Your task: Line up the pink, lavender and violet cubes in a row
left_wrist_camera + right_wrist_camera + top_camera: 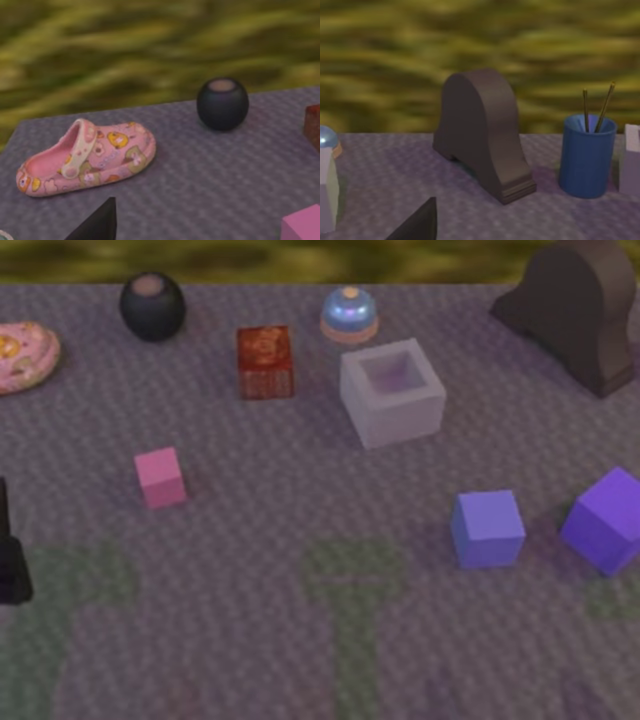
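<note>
From above, we saw the pink cube (160,477) sitting alone on the left half of the table, well apart from the lavender cube (488,528) and the violet cube (605,519), which lay near each other at the right, the violet one turned at an angle and close to the right edge. No row existed yet. Between them, farther back, stood a patterned red cube (265,362) and a pale hollow box (391,392). Our left arm (12,555) showed only as a dark shape at the left edge, nearer the pink cube than anything else; our right arm was out of that view. In the left wrist view, a dark fingertip (97,224) poked in, with a corner of the pink cube (301,224) off to one side, a pink clog (85,157) and a black sphere (222,103) beyond; we could not tell how far the fingers were spread. The right wrist view showed another dark fingertip (417,224), a dark arched block (481,131) and a blue pen cup (586,155), no task cube, and again nothing about the fingers' opening. We judged the pink cube the left arm's job.
</note>
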`<state>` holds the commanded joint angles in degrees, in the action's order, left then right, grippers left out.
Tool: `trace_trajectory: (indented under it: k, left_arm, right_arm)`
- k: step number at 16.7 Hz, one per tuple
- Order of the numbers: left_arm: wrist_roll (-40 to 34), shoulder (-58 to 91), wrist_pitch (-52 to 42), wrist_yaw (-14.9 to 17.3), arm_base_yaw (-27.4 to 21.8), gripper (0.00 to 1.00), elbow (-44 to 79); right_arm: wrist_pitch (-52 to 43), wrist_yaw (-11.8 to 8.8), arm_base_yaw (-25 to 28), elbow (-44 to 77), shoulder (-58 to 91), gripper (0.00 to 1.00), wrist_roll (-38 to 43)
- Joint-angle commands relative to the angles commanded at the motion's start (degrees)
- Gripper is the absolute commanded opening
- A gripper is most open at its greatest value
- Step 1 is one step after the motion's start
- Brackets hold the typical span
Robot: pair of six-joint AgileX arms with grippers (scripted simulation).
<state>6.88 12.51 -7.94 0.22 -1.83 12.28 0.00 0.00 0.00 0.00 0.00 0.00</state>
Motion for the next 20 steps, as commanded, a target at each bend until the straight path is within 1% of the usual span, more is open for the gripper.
trace_trajectory:
  k: [4,13,16,20]
  left_arm:
    - [9.35,20.12,-11.04,-0.08,-2.11,1.0,17.32]
    - [33.96,78.51,-41.11,-0.35,-7.88,1.0,60.78]
    - [40.82,93.28,-49.31,-0.33,-9.53,1.0,73.07]
    - [47.63,107.55,-56.92,-0.18,-11.17,1.0,86.12]
  right_arm:
    - [0.0,0.0,0.0,0.0,0.0,1.0,0.0]
    - [0.0,0.0,0.0,0.0,0.0,1.0,0.0]
    - [0.0,0.0,0.0,0.0,0.0,1.0,0.0]
    - [0.0,0.0,0.0,0.0,0.0,1.0,0.0]
